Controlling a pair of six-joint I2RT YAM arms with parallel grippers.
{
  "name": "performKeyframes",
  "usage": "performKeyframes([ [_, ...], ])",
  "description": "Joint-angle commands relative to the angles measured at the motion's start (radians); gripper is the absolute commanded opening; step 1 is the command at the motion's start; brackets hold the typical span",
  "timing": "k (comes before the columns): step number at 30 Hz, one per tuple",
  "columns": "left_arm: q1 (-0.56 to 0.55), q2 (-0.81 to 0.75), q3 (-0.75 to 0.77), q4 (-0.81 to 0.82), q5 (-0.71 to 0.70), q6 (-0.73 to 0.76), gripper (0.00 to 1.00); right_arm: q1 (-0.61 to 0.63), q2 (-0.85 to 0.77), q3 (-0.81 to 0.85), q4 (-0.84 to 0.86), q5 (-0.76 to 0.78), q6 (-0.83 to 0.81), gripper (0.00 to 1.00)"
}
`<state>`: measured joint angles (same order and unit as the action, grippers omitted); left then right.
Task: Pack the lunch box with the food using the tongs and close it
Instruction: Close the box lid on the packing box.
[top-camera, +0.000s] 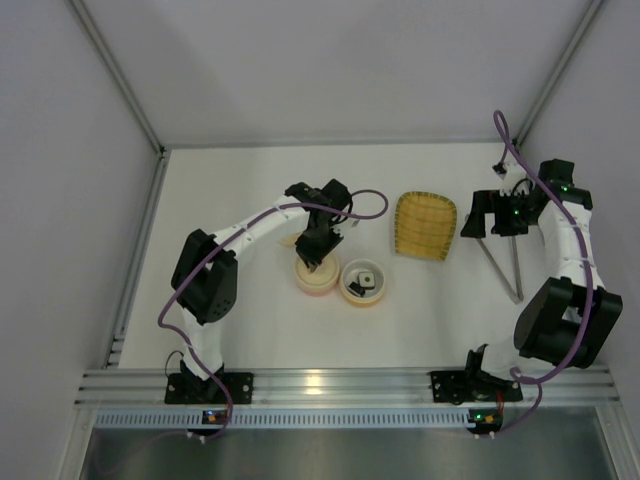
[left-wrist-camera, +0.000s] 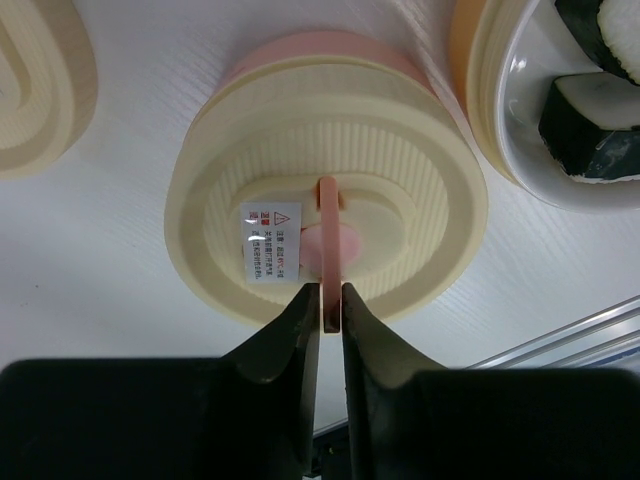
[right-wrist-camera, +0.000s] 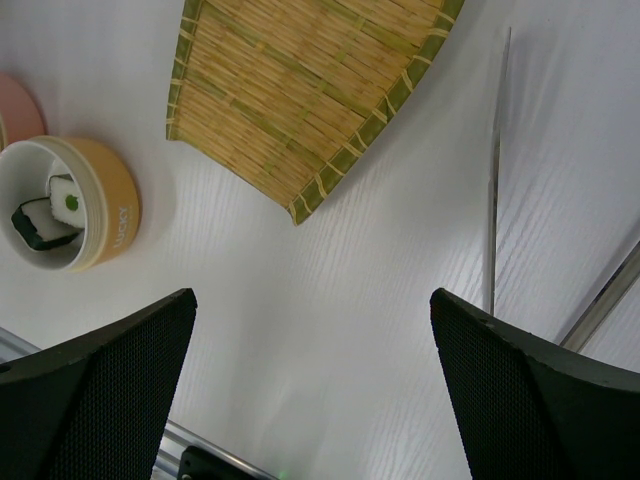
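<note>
Left gripper pinches lid tab; right gripper gapes, empty. Tongs, 3 o'clock of tray: likely stiff, slick; grasp mid-arms.

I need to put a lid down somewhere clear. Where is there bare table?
Bare table lies between the orange bowl and the tongs, nearer than the bamboo tray, and along the far edge. It is crowded around the pink box, where the left gripper pinches the lid handle.
</note>
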<state>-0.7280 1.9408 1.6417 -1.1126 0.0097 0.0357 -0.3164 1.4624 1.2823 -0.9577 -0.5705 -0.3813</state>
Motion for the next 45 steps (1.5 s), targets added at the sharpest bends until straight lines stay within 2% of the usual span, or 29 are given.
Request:
performKeyframes([
  [1,-0.001,0.021,-0.003,0.011,0.001,0.000,0.23,0.011,-0.001,0.008,0.034,-0.025,-0.004,0.99],
  [2,-0.001,0.021,-0.006,0.013,0.001,0.000,0.26,0.011,-0.001,0.008,0.034,-0.026,-0.004,0.99],
  [10,-0.001,0.020,-0.003,0.014,0.001,0.001,0.30,0.011,-0.002,0.006,0.034,-0.026,-0.004,0.99],
  [11,-0.001,0.018,-0.002,0.013,-0.022,0.000,0.35,0.013,-0.002,0.005,0.034,-0.026,-0.004,0.99],
  [14,-0.001,0.009,-0.003,0.014,-0.034,0.003,0.38,0.011,-0.001,0.003,0.034,-0.026,-0.004,0.99],
  [23,-0.001,-0.049,0.018,0.022,-0.027,0.020,0.35,0.013,-0.002,0.000,0.034,-0.031,-0.004,0.99],
  [31,-0.001,-0.051,0.009,0.034,-0.036,0.013,0.29,0.011,-0.005,0.000,0.031,-0.029,-0.004,1.00],
  [45,0.030,-0.049,-0.016,0.046,-0.033,0.009,0.24,0.011,-0.002,-0.005,0.031,-0.034,-0.004,0.99],
])
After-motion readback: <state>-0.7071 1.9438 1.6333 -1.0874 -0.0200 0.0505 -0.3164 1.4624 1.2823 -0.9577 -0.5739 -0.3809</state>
